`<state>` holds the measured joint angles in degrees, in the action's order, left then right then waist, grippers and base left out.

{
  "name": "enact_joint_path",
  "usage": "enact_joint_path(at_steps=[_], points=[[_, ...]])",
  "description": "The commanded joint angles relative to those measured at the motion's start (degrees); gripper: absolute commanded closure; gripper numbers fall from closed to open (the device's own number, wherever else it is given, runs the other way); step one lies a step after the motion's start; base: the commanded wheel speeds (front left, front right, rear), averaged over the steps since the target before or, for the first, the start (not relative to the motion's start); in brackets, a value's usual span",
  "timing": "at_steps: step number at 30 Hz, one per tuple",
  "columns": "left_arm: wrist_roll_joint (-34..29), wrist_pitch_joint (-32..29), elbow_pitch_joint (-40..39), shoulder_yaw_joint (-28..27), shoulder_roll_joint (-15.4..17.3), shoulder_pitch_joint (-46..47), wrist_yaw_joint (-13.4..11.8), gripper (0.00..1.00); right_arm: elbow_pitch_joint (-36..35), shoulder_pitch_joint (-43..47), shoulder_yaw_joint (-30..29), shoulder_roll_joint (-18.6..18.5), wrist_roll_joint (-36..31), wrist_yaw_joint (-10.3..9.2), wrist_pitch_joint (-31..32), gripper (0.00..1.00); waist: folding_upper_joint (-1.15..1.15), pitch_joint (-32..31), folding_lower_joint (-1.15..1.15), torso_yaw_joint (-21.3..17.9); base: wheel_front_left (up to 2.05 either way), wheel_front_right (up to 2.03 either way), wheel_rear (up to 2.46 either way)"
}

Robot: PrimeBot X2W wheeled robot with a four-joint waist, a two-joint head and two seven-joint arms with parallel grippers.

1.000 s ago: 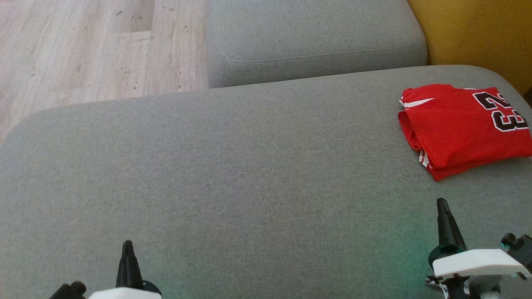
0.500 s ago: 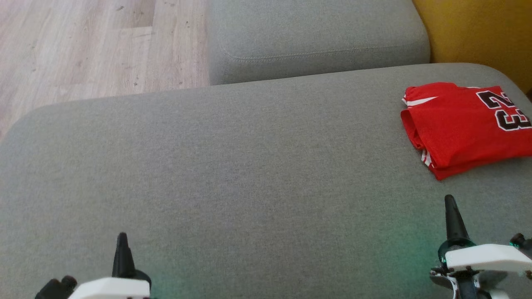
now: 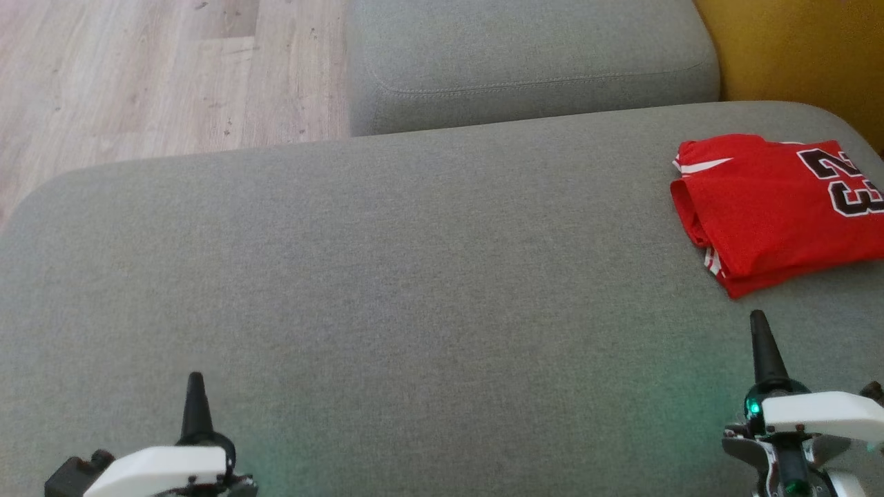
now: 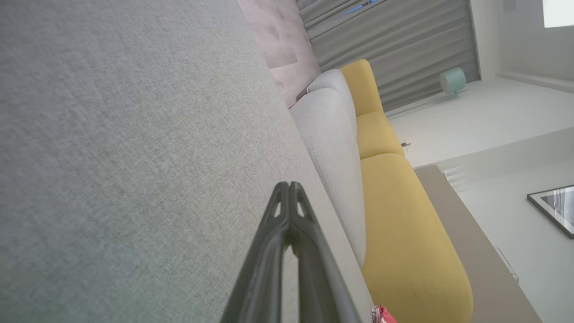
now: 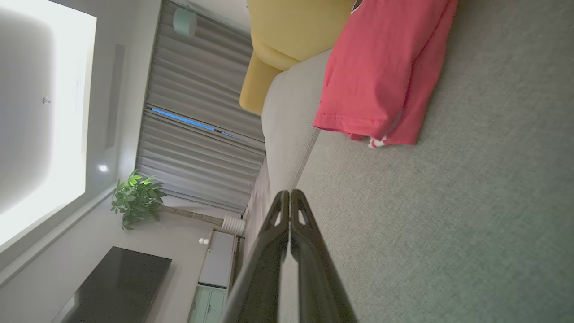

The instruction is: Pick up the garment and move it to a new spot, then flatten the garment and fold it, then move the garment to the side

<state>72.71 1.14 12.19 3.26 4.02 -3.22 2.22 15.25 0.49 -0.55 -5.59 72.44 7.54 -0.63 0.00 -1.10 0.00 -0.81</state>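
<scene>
The garment [image 3: 773, 207] is one red shirt, folded into a neat flat pile. It has white stripes at the edge and a black 23 on top. It lies on the far right part of the big grey cushion [image 3: 414, 276], close to the right edge.

I have two grippers, and neither one touches the garment. My right gripper [image 3: 760, 324] is near it. The garment lies just past the tip and a bit to the right, with a strip of grey cushion between them. In my right wrist view the garment [image 5: 381, 67] sits ahead of my right gripper [image 5: 289, 194]. Its two fingers are pressed together and hold nothing.

My left gripper [image 3: 196, 386] is well apart from the garment, on the other side of the cushion. In my left wrist view its fingers [image 4: 289, 186] are pressed together too, with nothing in them.

Behind the big cushion is one smaller grey cushion [image 3: 525, 62]. One yellow cushion [image 3: 794, 48] is at the far right. The wood floor [image 3: 138, 69] is at the far left.
</scene>
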Motion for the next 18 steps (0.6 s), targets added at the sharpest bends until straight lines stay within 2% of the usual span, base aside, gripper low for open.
enact_joint_path(at_steps=[1,18], points=[[1.84,-0.48,-1.31,-2.46,0.73,3.53,0.71,1.00,-1.78,-3.26,0.22,0.15,2.02,-0.04,0.52,1.00,0.00,0.07,0.00,0.05,0.00,0.00,0.00],[12.09,-3.22,0.28,-5.04,0.65,6.50,3.09,1.00,-1.55,-4.96,-2.06,0.80,12.08,-0.05,3.21,1.00,0.00,0.70,0.00,0.45,0.00,0.00,0.00]])
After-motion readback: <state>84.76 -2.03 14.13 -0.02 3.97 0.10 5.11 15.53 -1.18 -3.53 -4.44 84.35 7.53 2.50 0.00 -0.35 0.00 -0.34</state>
